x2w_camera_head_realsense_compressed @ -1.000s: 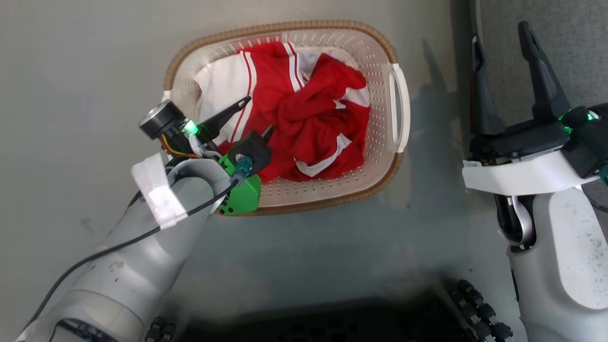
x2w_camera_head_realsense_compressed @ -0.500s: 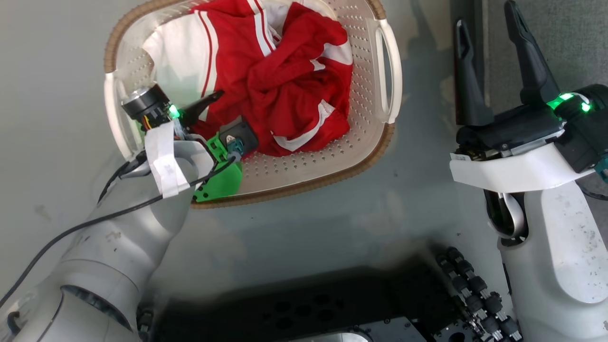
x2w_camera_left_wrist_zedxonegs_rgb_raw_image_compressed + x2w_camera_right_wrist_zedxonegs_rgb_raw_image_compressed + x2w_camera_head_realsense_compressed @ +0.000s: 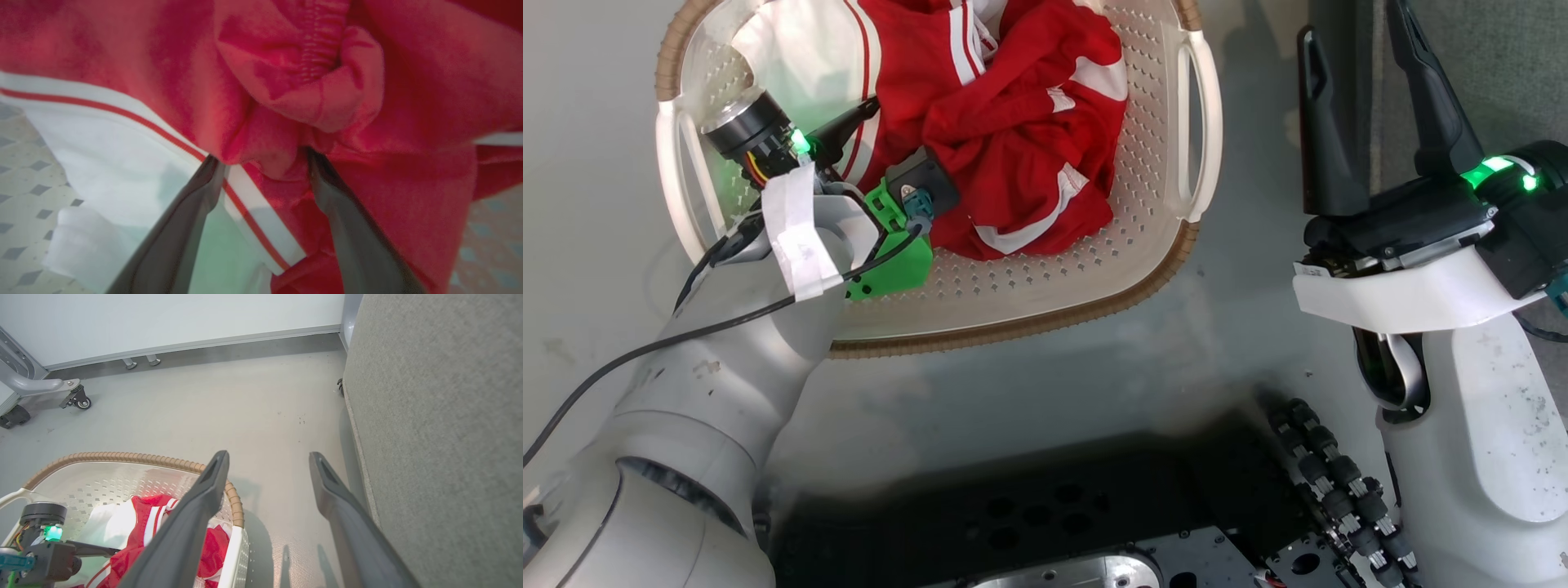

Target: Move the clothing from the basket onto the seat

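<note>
Clothing (image 3: 1013, 139) lies heaped inside the basket (image 3: 1045, 273), red folds with white panels and stripes tangled together, none of it out over the basket's rim. My left tool (image 3: 262, 157) is down inside the basket with its jaws wide. One finger sits on each side of a raised red fold beside a white stripe. The tips press into the cloth, but nothing is pinched between them. My right tool (image 3: 268, 454) hangs outside the basket, off its right handle, jaws wide and empty above the floor (image 3: 265, 396). The seat (image 3: 441, 416) stands beyond that same side of the basket, with a strip of floor between.

I judge this stuff light and limp: it will sag, stretch and trail once lifted. I cannot tell where one piece ends and the next begins, so one pull may drag everything or snag a hanging end on the basket's rim. A thin single layer could slip through my fingers. The best hold, I think, is a thick bunch: the gathered, elastic-looking roll just ahead of my left tool's tips, near the middle of the basket. I would take it deep between the fingers so several layers are caught. The lift should carry the loose ends clear of the basket's rim before any swing toward the seat.
</note>
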Controlling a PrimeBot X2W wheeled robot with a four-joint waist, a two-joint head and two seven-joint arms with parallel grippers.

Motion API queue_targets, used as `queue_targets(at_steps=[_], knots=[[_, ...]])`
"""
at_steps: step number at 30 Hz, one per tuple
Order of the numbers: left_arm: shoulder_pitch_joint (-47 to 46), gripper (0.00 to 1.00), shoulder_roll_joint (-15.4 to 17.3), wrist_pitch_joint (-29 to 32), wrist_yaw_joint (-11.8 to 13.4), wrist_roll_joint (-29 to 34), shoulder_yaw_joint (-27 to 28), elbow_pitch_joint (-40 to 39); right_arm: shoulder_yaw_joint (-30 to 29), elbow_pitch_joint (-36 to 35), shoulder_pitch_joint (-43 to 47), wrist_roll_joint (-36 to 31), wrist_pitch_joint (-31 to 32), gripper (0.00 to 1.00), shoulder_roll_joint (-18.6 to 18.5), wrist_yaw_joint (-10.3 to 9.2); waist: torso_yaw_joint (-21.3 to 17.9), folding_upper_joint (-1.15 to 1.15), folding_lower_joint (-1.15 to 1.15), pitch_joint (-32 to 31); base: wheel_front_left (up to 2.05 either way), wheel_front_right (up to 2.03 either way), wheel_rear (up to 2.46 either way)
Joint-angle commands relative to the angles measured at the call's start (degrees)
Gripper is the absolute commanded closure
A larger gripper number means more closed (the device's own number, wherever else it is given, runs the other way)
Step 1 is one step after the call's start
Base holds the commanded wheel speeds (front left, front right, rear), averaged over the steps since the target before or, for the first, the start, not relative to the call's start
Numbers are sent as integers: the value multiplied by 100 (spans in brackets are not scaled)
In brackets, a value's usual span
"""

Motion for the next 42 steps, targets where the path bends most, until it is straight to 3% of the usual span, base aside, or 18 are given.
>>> queue_targets(at_steps=[1,6,7,9,15,22,36,42], knots=[[-115,0,-3,12,32,-35,-17,35,10,-27,-37,-9,-28,0,-15,-2,6,20,0,38,0,0,0],[-178,0,-42,164,-35,-103,-55,70,40,-61,-41,16,-28,0,-15,-2,-21,20,0,128,0,0,0],[-191,27,-47,206,-62,-114,-67,75,35,-70,-39,27,-28,0,-16,-2,-30,20,0,151,0,0,0],[-228,100,-52,240,-63,-113,-101,79,22,-80,-38,42,-28,0,-15,-2,-42,20,0,189,0,0,0],[-250,100,-54,360,-114,-181,-100,97,1,-54,-53,45,-28,0,-15,-2,-54,20,0,226,0,0,0],[21,100,-51,248,2,-375,-53,97,23,64,-68,158,-28,0,-15,-2,-73,20,0,-111,0,0,0],[1104,100,-158,-141,243,-1012,265,-115,139,378,373,196,-28,0,-16,-2,-18,20,0,-1848,0,0,0],[1870,100,-102,-151,283,-1470,598,-963,139,577,784,74,-28,0,-17,-2,132,20,0,-2844,0,0,0]])
